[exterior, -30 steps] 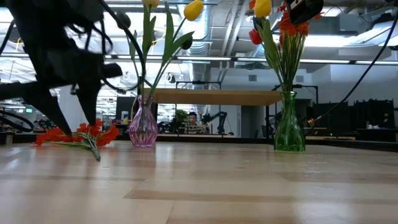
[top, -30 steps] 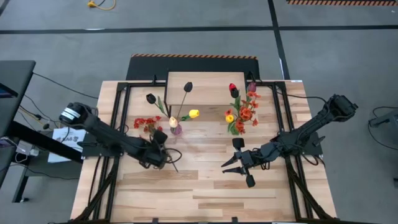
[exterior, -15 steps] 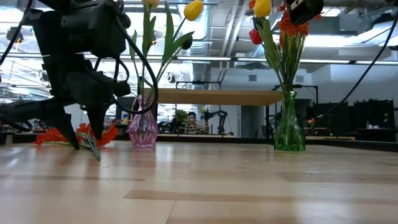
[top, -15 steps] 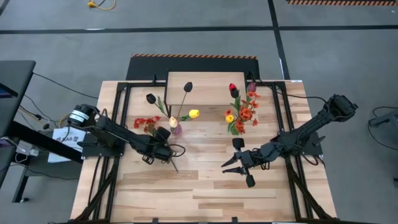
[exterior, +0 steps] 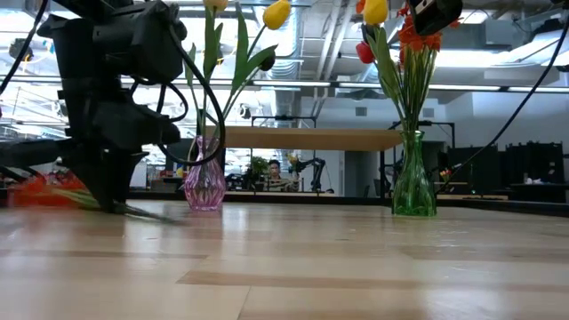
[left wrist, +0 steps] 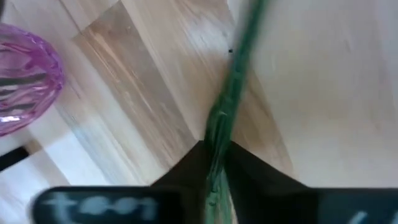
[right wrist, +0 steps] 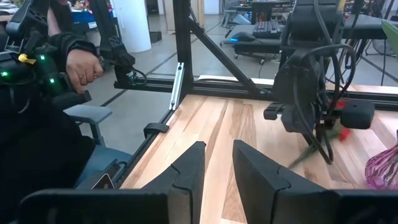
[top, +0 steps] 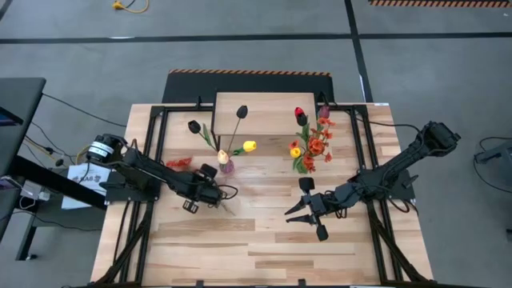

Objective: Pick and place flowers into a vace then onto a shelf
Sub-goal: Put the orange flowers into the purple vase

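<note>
An orange-red blossom spray point(top: 178, 162) lies on the table left of the pink vase point(top: 227, 166), its green stem point(left wrist: 239, 56) running toward the near right. My left gripper point(top: 210, 195) is shut on that stem. The pink vase point(exterior: 204, 182) holds yellow and dark tulips. The green vase point(exterior: 413, 182) holds red, yellow and orange flowers. The shelf point(top: 244, 108) stands at the far middle. My right gripper point(top: 308, 216) waits open near the table's middle right, with nothing between its fingers. My left gripper pinches the spray's thin green stem point(left wrist: 219, 127) between its two fingers, on the stem's lower half toward the cut end. The fingers come from above, pointing down, and lie across the stem. The stem lies low along the table, its cut end point(exterior: 156, 213) past the fingers.
Black frame rails point(top: 156, 152) run along both sides of the tabletop. Bare planks point(top: 256, 248) stretch along the near half. In the right wrist view a person's hand point(right wrist: 84, 68) shows beyond the table's left edge.
My left gripper has come down onto the spray's stem and shut on it. The spray has shifted: its blossom end has gone a little toward the table's left edge, and its cut end has swung toward the right.
</note>
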Robot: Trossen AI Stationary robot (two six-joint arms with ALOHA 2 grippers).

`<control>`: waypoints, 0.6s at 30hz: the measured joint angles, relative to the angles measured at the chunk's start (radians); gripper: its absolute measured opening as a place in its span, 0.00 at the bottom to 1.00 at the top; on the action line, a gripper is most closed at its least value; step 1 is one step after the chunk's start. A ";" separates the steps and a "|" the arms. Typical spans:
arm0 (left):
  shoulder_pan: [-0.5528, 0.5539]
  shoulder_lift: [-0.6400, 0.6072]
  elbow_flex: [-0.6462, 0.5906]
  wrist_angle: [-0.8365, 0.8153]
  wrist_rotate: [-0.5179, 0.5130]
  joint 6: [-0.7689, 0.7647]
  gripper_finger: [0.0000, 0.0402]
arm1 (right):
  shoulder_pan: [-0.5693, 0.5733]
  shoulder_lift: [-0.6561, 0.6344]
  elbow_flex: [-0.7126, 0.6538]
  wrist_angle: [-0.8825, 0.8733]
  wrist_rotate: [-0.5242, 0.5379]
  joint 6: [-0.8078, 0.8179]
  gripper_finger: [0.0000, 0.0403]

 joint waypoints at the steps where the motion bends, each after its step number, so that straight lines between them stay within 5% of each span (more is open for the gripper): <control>1: 0.000 0.000 0.000 0.000 0.006 -0.011 0.07 | 0.000 0.000 0.000 0.000 0.000 0.000 0.19; 10: -0.061 0.001 0.007 0.048 0.026 -0.057 0.01 | 0.000 0.000 0.000 0.000 0.000 0.000 0.19; 18: -0.106 -0.005 0.083 0.017 0.186 -0.054 0.01 | 0.000 0.000 0.000 0.000 0.000 0.000 0.19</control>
